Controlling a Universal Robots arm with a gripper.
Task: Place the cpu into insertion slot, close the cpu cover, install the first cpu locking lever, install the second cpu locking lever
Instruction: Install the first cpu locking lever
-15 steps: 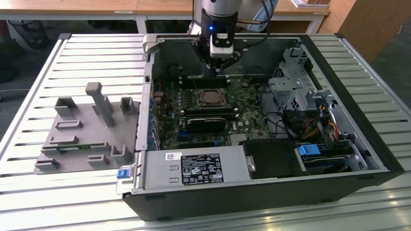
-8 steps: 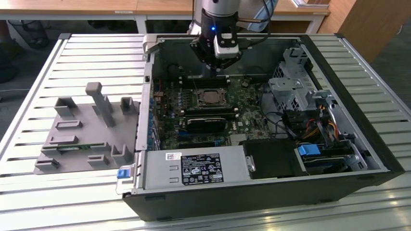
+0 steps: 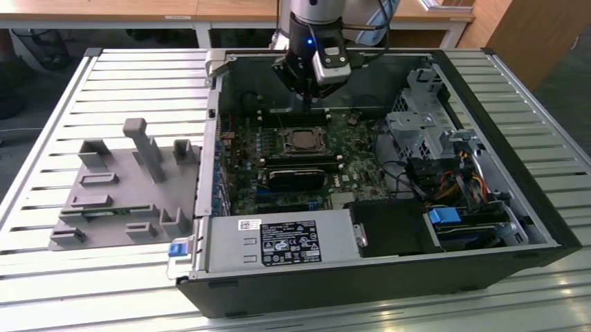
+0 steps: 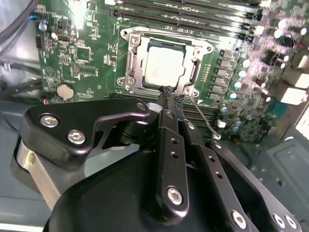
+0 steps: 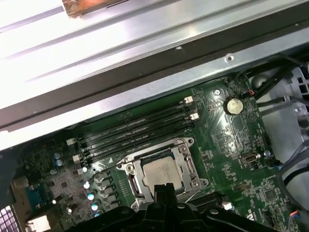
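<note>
One slatted counter (image 3: 111, 69) carries an open computer case (image 3: 517, 138) at the exterior view's centre and right, its green motherboard (image 3: 242, 155) exposed. Above the board hangs the gripper (image 4: 169, 96), clenched with nothing between its fingertips, just beside the socket's edge. The cpu cover (image 4: 131, 63) lies flat around the cpu (image 4: 164, 65), seated mid-board. A thin wire locking lever (image 4: 205, 121) angles out beside the gripper.

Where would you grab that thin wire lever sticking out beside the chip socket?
Probably by the free hooked end of the lever, from above, pinching across the wire: that end juts clear of the socket frame, while the rest hugs it.
</note>
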